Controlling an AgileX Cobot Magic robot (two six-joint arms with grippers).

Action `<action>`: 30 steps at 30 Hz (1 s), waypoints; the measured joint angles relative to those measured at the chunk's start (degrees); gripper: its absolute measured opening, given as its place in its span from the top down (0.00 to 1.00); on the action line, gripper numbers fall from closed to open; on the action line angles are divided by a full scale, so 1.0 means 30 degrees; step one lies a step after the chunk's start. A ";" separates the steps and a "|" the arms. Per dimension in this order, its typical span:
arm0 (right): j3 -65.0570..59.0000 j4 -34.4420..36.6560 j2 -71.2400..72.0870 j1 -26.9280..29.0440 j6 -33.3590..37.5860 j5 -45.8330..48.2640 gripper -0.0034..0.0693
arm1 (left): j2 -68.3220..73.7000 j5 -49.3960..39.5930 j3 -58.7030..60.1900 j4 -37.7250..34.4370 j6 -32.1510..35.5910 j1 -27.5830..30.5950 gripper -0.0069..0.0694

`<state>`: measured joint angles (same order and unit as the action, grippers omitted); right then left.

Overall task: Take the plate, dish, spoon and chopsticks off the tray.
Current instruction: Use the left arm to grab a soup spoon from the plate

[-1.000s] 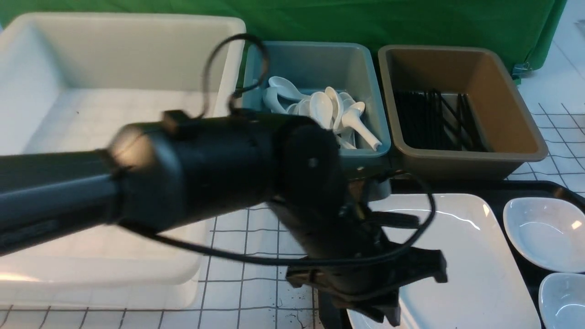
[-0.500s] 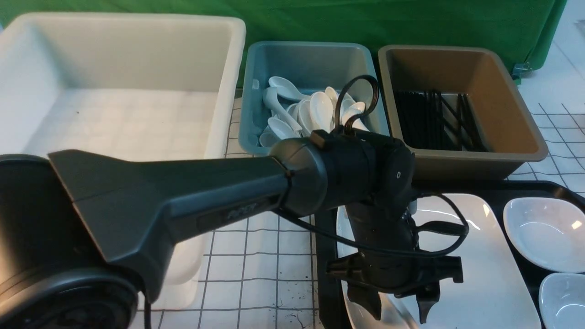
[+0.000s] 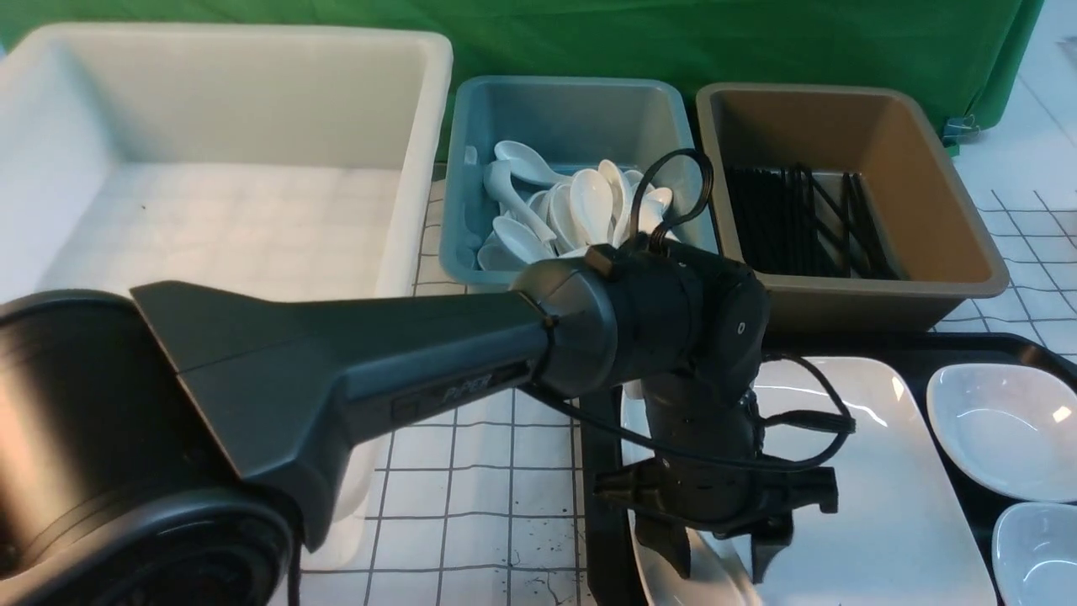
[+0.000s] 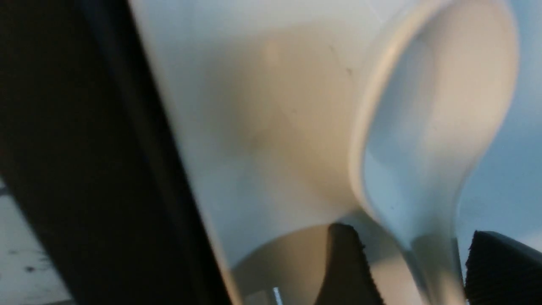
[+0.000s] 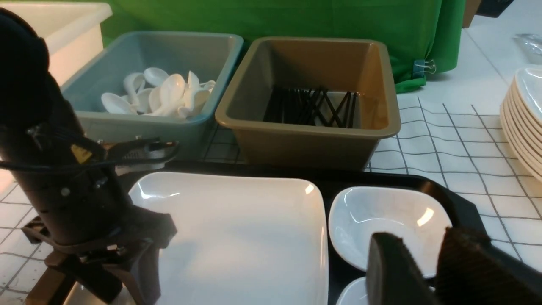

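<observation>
A white spoon (image 4: 432,106) lies on the large white plate (image 3: 875,488), near the plate's left end. The plate rests on the black tray (image 3: 599,505). My left gripper (image 3: 721,568) hangs low over the plate and is open. Its fingers straddle the spoon's handle; one pad (image 4: 499,267) is at the handle's side and the other stands apart. Two small white dishes (image 3: 1001,429) (image 3: 1039,551) sit on the tray's right part. My right gripper (image 5: 423,237) hovers open and empty above a dish (image 5: 381,216). The chopsticks are in the brown tub.
A big white tub (image 3: 210,210) stands at the back left. Beside it a blue-grey tub (image 3: 580,118) holds several white spoons, and a brown tub (image 3: 875,135) holds thin black sticks. A stack of cream plates (image 5: 525,123) sits far right.
My left arm has swung right and down over the plate. Its jaws spread around the spoon's handle, then narrowed a little. The wrist has dropped slightly since half a second ago.
</observation>
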<state>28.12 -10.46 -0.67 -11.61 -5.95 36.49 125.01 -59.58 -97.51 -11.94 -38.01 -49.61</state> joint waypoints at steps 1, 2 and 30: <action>0.0000 0.0000 0.0000 0.0000 0.0000 0.0000 0.63 | 0.0097 -0.0495 -0.0413 0.0429 0.0019 0.0087 0.47; 0.0000 0.0000 0.0000 0.0000 0.0000 0.0000 0.63 | 0.0136 -0.1020 -0.0798 0.0812 0.0075 0.0137 0.50; 0.0000 -0.0017 0.0000 0.0000 0.0000 0.0000 0.62 | 0.1098 -0.3393 -0.3247 0.4522 0.4143 -0.1801 0.39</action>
<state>28.12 -10.51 -0.67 -11.61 -5.95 36.49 128.31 -69.77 -107.26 1.62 -25.58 -55.02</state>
